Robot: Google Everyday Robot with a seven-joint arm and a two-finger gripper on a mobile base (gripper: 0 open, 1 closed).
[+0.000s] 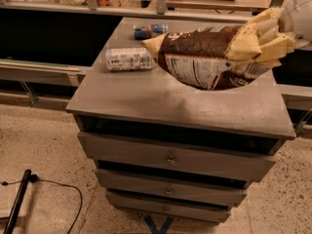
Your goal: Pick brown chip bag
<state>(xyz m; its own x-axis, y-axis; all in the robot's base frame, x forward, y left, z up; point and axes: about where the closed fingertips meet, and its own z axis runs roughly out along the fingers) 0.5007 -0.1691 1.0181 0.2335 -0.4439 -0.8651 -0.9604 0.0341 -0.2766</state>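
Note:
The brown chip bag point(202, 57) hangs in the air over the right half of the grey drawer cabinet's top point(146, 99). It lies sideways, with its dark brown side up and its white-panelled back facing down and toward me. My gripper point(256, 43) comes in from the upper right. Its fingers point(273, 45) are shut on the bag's right end. The bag casts a faint shadow on the top below it and does not touch the surface.
A clear plastic bottle point(129, 59) lies on its side at the top's left. A small blue can point(143, 32) lies near the back edge. The cabinet has three drawers point(170, 157). A black cable point(58, 186) lies on the floor at the left.

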